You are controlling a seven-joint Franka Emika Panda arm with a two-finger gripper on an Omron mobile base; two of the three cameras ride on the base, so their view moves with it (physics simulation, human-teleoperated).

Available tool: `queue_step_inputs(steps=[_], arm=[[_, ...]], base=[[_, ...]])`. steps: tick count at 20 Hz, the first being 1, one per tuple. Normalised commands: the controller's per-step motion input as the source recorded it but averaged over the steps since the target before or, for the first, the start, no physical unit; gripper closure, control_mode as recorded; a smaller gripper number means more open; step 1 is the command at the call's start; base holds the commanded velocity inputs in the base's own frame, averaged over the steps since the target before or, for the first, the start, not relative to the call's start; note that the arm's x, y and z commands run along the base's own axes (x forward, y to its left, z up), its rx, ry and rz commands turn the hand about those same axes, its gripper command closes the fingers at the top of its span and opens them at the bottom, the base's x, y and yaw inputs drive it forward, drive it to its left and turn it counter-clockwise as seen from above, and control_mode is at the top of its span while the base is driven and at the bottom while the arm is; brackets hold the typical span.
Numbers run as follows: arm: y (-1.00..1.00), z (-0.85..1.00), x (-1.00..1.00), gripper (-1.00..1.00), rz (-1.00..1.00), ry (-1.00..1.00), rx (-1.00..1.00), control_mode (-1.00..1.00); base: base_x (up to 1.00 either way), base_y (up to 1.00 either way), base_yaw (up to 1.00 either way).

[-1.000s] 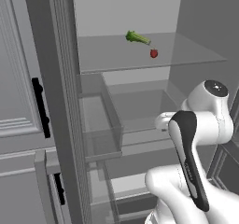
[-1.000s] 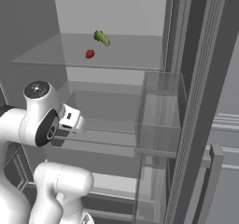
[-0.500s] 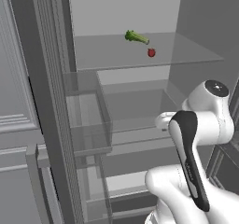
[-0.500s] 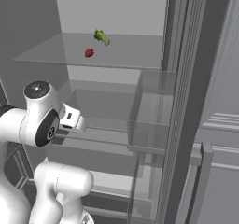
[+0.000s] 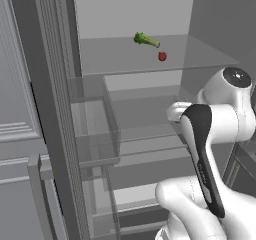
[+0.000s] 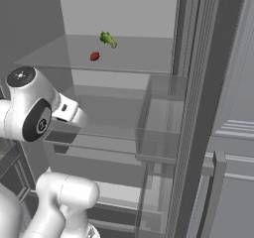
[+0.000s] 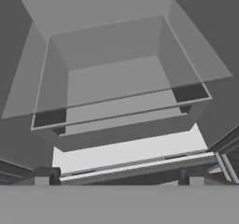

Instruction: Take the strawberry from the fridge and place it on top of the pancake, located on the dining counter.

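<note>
Flat, even rendered light, source not evident; no glare or hard cast shadows; fridge (image 5: 130,14) interior back wall palest, its side walls and door edges dimmer grey; glass shelves inside it read as faint translucent tints; hand view into the fridge soft, slightly coarse; no blur, no edge warping.
</note>
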Motion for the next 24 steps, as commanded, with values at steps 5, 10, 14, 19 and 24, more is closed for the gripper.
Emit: queue_step_inputs(steps=[5, 10, 14, 19, 24], arm=[[0.04, 0.80, 0.00, -1.00, -0.18, -0.20, -0.03, -1.00], [0.02, 0.62, 0.46, -1.00, -0.05, -0.22, -0.09, -1.00], [0.00, 0.45, 0.77, -1.00, -0.07, -0.27, -0.08, -1.00], [0.00, 0.43, 0.82, -1.00, -0.01, 0.01, -0.06, -1.00], [-0.12, 0.01, 1.00, -1.00, -0.13, 0.13, 0.00, -1.00]], base=[[0.00, 0.00, 0.00], [0.00, 0.00, 0.00], [0.00, 0.00, 0.00], [0.00, 0.00, 0.00], [0.00, 0.00, 0.00]])
